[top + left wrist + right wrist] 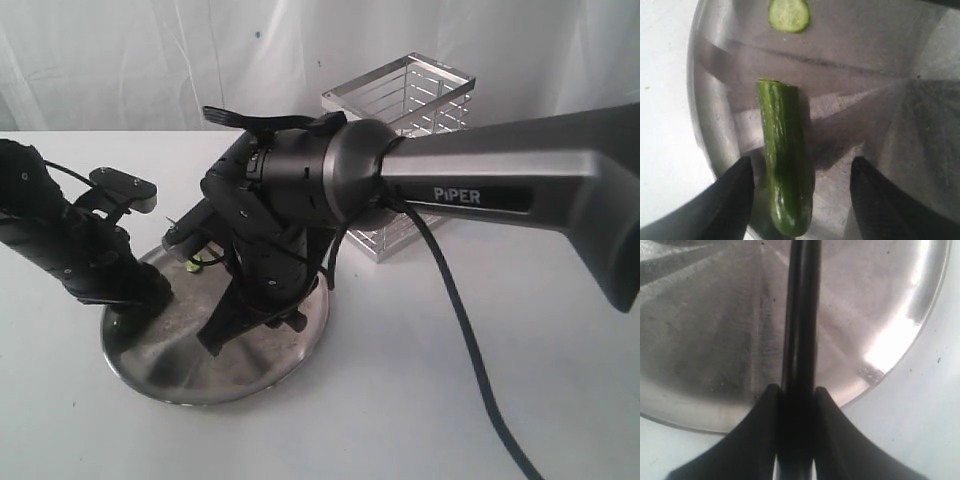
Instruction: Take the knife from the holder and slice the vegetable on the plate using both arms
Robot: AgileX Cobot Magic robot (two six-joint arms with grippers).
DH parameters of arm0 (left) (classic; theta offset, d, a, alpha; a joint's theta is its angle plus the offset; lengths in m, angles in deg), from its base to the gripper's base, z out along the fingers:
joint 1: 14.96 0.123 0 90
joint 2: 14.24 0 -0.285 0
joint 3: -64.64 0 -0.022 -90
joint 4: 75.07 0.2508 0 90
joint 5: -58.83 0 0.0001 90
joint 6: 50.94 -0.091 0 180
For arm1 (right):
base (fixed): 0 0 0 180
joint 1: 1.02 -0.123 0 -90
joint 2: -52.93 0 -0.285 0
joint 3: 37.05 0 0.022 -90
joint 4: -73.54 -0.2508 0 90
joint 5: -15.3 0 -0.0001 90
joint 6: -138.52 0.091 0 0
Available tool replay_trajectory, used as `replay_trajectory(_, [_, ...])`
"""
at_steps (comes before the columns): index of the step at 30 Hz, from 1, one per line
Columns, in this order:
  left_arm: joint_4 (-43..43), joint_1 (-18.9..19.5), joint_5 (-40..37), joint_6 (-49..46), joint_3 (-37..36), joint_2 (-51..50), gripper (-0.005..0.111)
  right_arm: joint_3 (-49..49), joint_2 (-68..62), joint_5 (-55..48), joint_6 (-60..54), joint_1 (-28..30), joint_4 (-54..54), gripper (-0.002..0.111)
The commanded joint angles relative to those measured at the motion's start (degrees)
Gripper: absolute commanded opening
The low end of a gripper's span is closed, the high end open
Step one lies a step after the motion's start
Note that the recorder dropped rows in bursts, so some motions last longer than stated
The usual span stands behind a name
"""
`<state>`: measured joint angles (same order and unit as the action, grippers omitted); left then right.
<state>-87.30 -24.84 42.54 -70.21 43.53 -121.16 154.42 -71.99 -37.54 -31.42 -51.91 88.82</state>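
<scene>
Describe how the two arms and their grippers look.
Both arms are black with chunky joints. The right arm runs into a thick grey tube with white "PiPER" lettering, and a black cable trails from it. The left arm is black all over. The left fingers and right fingers are black tapering wedges.
</scene>
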Motion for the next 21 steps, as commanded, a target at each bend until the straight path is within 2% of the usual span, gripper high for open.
replay_trajectory(1, [-0.1, -0.3, 1.6, -0.6, -1.1, -1.0, 0.059, -0.1, 1.7, 0.6, 0.2, 0.1, 0.8, 0.000])
replay_trajectory(6, [-0.4, -2.1, 1.6, -0.6, -1.1, -3.3, 0.042, -0.1, 2.3, 0.6, 0.2, 0.1, 0.9, 0.000])
replay_trajectory(8, [-0.5, -3.3, 1.9, -0.6, -1.1, -3.8, 0.039, -0.1, 2.7, 0.7, 0.2, 0.1, 0.9, 0.000])
replay_trajectory(13, [-1.1, -7.2, 1.1, -0.1, 0.0, -1.5, 0.038, -0.1, 3.9, -0.1, 0.2, 0.1, 2.2, 0.000])
replay_trajectory(18, [-5.5, -9.1, 0.0, 0.0, 0.8, -1.0, 0.043, -0.1, 4.0, -3.8, 0.4, 0.2, 6.7, 0.000])
replay_trajectory(21, [-5.6, -11.6, 1.1, 0.0, 0.8, -2.1, 0.043, -0.1, 4.0, -5.7, 1.0, 0.7, 7.8, 0.000])
